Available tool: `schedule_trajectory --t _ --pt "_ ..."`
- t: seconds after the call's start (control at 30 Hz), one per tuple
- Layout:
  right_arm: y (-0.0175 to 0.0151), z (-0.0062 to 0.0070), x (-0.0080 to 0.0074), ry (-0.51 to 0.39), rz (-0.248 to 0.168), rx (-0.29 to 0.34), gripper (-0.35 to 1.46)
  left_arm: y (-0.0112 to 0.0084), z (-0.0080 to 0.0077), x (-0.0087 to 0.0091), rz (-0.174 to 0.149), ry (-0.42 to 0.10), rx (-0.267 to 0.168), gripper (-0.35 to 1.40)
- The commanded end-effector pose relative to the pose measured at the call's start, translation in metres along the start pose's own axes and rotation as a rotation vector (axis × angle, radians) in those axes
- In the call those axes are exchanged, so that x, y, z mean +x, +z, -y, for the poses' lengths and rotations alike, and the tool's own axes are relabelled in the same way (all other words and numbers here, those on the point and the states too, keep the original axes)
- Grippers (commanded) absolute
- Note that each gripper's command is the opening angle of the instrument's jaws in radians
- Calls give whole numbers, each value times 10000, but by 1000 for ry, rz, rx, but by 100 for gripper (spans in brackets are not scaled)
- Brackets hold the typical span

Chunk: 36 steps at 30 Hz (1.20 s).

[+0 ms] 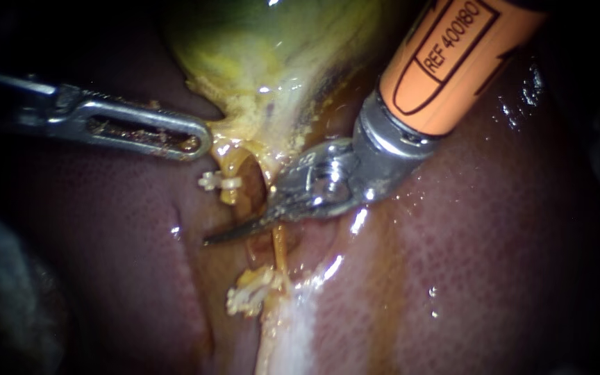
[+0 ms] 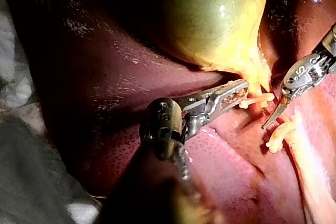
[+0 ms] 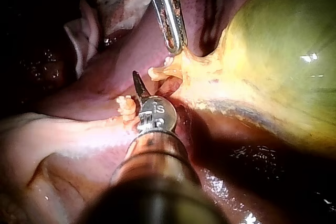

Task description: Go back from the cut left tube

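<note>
My right instrument [image 1: 229, 233] has its blades pressed together on nothing. Its tip points to 8 o'clock, into the gap of the cut left tube [image 1: 234, 198], with a clip [image 1: 219, 182] at 12 and lower clips [image 1: 248, 295] at 6. I judge the way out runs along my shaft, toward 2. A thin tube [image 1: 280, 253] lies under the blades. At 10, my left instrument [image 1: 199, 144] pinches the gallbladder [image 1: 272, 62].

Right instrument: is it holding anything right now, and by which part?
Nothing is held: the right instrument has its jaws shut together, with no tissue between them.
</note>
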<state>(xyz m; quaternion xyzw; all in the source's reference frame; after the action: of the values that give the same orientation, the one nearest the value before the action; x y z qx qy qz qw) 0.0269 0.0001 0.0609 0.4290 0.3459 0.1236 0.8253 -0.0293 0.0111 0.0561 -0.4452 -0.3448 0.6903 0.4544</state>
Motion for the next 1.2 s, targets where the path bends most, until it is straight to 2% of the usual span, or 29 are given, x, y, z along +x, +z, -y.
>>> schedule_trajectory --t 0.03,0.17,0.2,0.23,0.27,0.3,0.37,0.4,0.57,0.77,1.0,1.2 --pt "0 0 0 -1 0 1 -35 0 0 0 0 0 -1 -35" --pt "0 3 0 -24 -40 -22 -35 0 1 0 0 0 -1 -35" --pt "1 4 0 -23 -57 -41 4 0 1 0 0 0 -1 -35" --pt "1 6 1 -22 -73 -64 34 0 1 0 0 0 -1 -35" --pt "2 8 2 -18 -103 -107 69 0 1 0 0 0 -1 -35" --pt "3 10 2 -12 -116 -126 94 0 1 0 0 0 -1 -35" --pt "4 13 4 6 -128 -146 123 0 1 0 0 0 -1 -35" --pt "4 14 4 16 -135 -158 130 0 1 0 1 0 -1 -35" --pt "3 15 5 -2 -156 -198 143 0 2 0 1 0 -1 -35" --pt "-2 18 3 -42 -168 -231 145 -1 2 0 1 0 -1 -35" --pt "-14 26 -11 -61 -164 -238 145 -1 3 1 1 0 -1 -35" --pt "-36 44 -25 -126 -200 -338 145 -1 3 0 1 0 -1 -35"
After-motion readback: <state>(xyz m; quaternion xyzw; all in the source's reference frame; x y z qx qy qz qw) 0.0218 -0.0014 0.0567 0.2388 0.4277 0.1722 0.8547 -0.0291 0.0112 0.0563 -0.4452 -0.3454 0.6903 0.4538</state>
